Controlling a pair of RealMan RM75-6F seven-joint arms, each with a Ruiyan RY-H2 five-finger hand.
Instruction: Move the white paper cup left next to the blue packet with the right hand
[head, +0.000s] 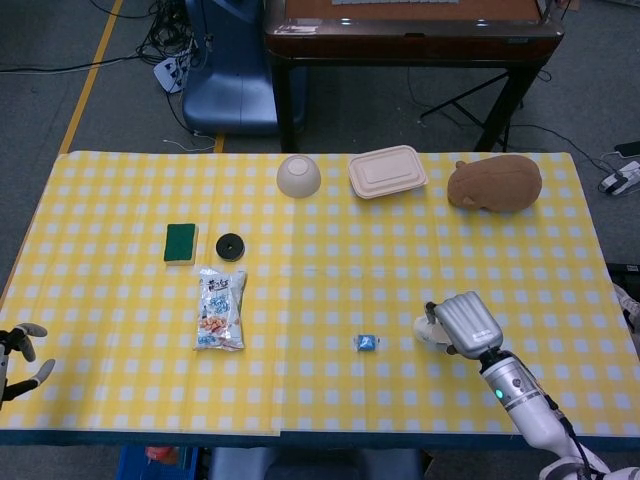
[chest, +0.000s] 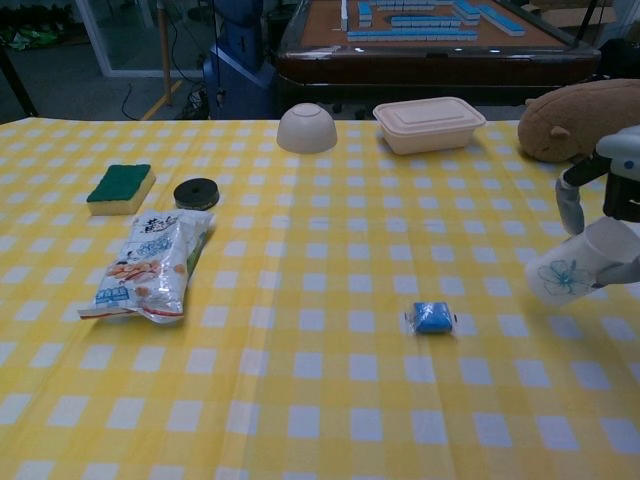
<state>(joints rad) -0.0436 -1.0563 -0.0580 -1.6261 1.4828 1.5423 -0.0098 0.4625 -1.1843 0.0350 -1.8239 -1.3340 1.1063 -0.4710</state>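
Right hand has the cup gripped, tilted, off the table. Carry it toward 9 o'clock, level it, and set down just beside the blue packet.

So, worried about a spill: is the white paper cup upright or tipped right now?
Tipped. In the chest view the white paper cup leans in the right robot hand, base raised off the checkered tablecloth. Whether it holds anything cannot be told.

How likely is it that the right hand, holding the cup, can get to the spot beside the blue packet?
Probably yes. The right hand holds the white paper cup tilted, and only bare tablecloth lies between it and the blue packet.
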